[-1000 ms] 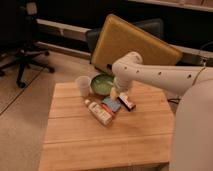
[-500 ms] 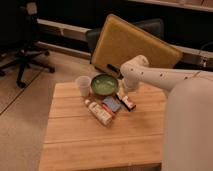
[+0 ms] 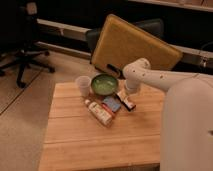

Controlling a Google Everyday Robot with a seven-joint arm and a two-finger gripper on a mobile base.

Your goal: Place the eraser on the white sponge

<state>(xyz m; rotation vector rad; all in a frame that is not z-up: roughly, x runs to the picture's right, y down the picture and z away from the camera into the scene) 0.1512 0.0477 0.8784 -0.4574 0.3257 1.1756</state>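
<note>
Five things crowd the slatted wooden table (image 3: pixel 75 145): clear cup (image 3: pixel 83 84), glossy green bowl (image 3: pixel 104 84), red-labelled bottle (image 3: pixel 98 112) with unreadable writing, flat bluish red-edged sponge (image 3: pixel 112 105) at centre, and just right of it the oblong red-white-black eraser (image 3: pixel 126 101). The gripper (image 3: pixel 126 93) sits at the eraser's upper end; whether it is spread or pinching cannot be told. Its smooth white arm (image 3: pixel 150 77) has shifted slightly right; eraser and sponge have not moved.

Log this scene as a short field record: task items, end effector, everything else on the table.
task object: eraser, beside the white sponge, not on it
target: white sponge flat on the wooden table, nothing on top
arm: end effector at the eraser's upper end; contact unclear
others: green bowl, clear cup, bottle lying on its side
</note>
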